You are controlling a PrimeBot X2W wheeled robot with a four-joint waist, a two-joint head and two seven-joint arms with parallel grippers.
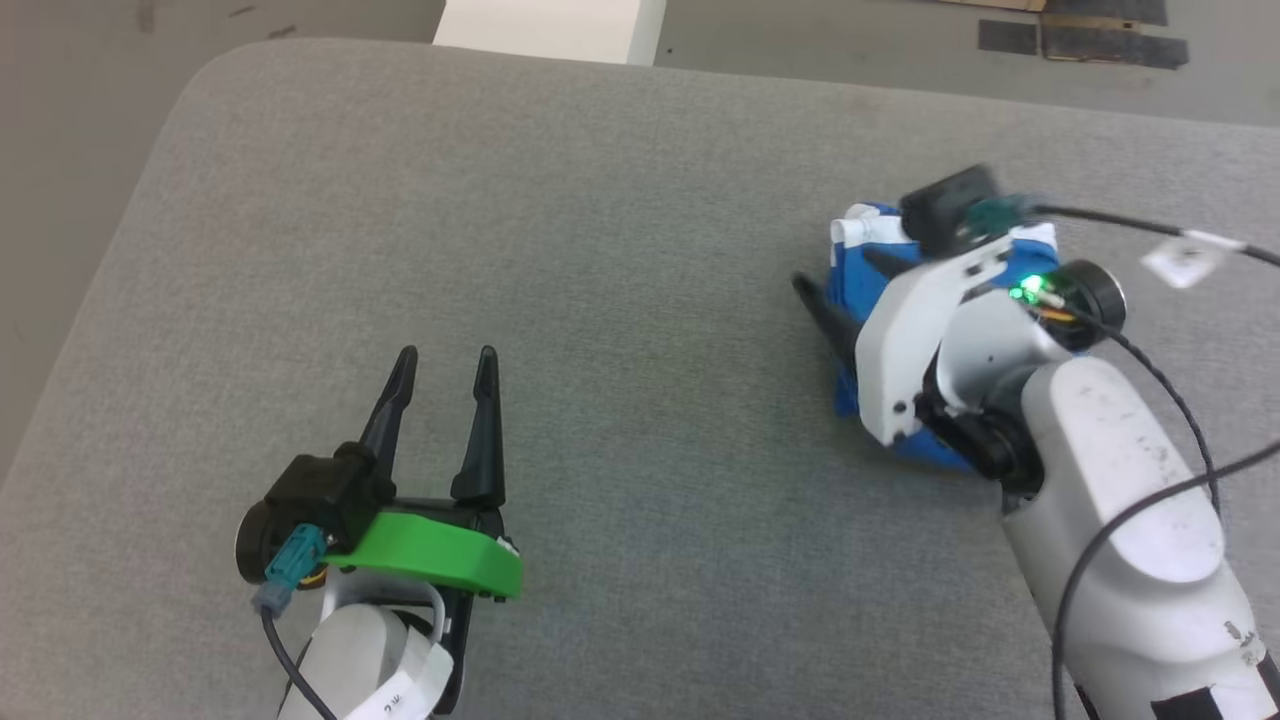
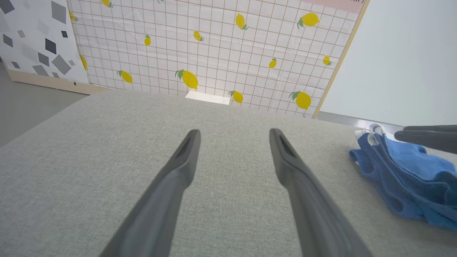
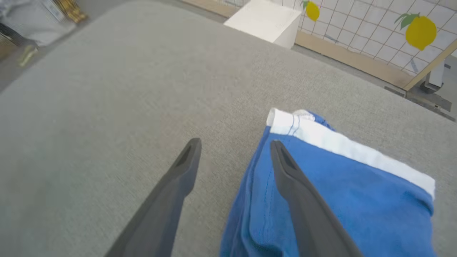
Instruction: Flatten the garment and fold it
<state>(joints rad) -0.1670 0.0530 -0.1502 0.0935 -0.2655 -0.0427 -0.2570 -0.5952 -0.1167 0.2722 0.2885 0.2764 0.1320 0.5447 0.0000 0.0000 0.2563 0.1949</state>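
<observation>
**Inspector A:** We record first the garment (image 1: 852, 288). What is its condition?

**Inspector B:** We find it royal blue and gathered into a compact, layered bundle, not spread flat. In the right wrist view the garment (image 3: 350, 192) carries a white trim band along its far edge and a stitched seam near its left edge. In the left wrist view the garment (image 2: 403, 171) looks knitted and rumpled, with white patches at its far end.

**Inspector A:** Location?

**Inspector B:** It lies on the right part of the grey fabric-covered bench (image 1: 600, 300), partly covered in the head view by the right wrist.

**Inspector A:** We turn to the right arm.

**Inspector B:** The pale forearm rises from the lower right with the wrist bent over the bundle and a green light lit on it. The right claw (image 1: 835, 270) points up and left in that view. Through its own camera the right claw (image 3: 235, 142) is released, jaws well apart. One finger lies over the blue cloth, the other over bare bench, and the garment's left edge lies between them. We cannot tell whether the finger touches the cloth.

**Inspector A:** And the left?

**Inspector B:** The left claw (image 1: 446, 355), on a green bracket, sits at the lower left over bare bench, well apart from the garment. The left claw (image 2: 234, 132) is likewise released and grasps nothing.
</observation>
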